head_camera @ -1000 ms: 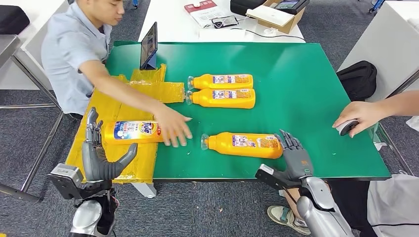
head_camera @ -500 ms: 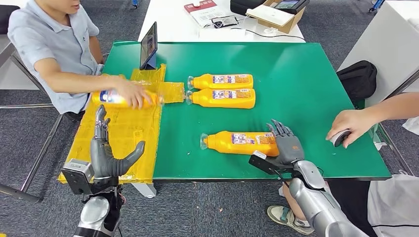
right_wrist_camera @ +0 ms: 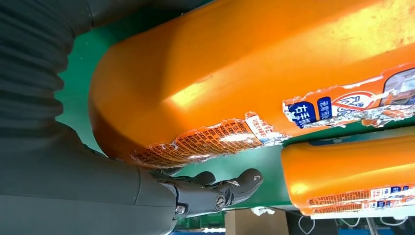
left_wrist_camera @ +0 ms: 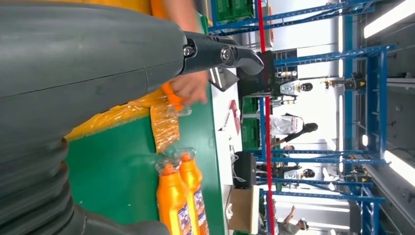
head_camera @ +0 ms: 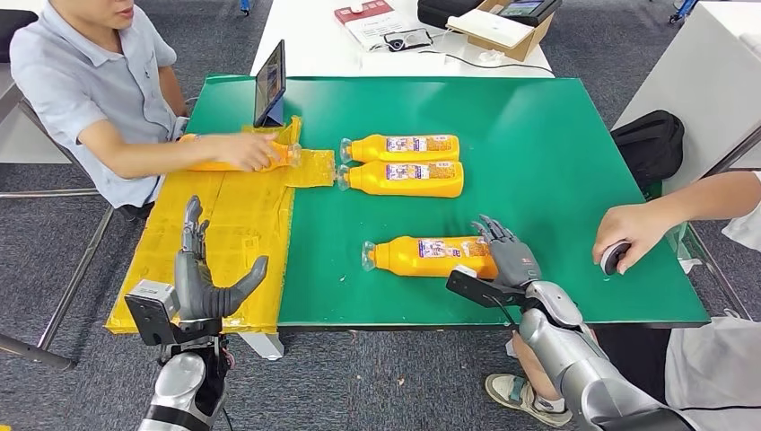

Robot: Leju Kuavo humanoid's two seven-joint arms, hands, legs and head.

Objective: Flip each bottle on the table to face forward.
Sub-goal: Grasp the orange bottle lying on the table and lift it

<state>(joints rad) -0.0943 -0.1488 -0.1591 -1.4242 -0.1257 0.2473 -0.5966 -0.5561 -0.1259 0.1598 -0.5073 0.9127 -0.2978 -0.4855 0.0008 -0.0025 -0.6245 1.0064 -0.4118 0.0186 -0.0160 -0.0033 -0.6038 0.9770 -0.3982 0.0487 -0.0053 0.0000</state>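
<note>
An orange bottle (head_camera: 429, 256) lies on its side near the front of the green table (head_camera: 538, 126), cap to the left. My right hand (head_camera: 508, 259) has its fingers spread and touches the bottle's base (right_wrist_camera: 235, 73); its thumb (right_wrist_camera: 215, 188) sits just off the bottle. Two more orange bottles (head_camera: 404, 146) (head_camera: 406, 178) lie side by side mid-table, labels up. A person at the left holds a fourth bottle (head_camera: 224, 160) on the yellow plastic sheet (head_camera: 224, 224). My left hand (head_camera: 205, 278) hovers open over the sheet's near edge, holding nothing.
A tablet (head_camera: 271, 83) stands at the table's far left. Another person's hand (head_camera: 628, 229) rests on a dark object at the right edge. A black bag (head_camera: 648, 144) sits right of the table. A white desk with a cardboard box (head_camera: 502, 27) is behind.
The person lifted the fourth bottle from the near left and carried it back to the far end of the yellow sheet. My right hand moved forward onto the near bottle's base.
</note>
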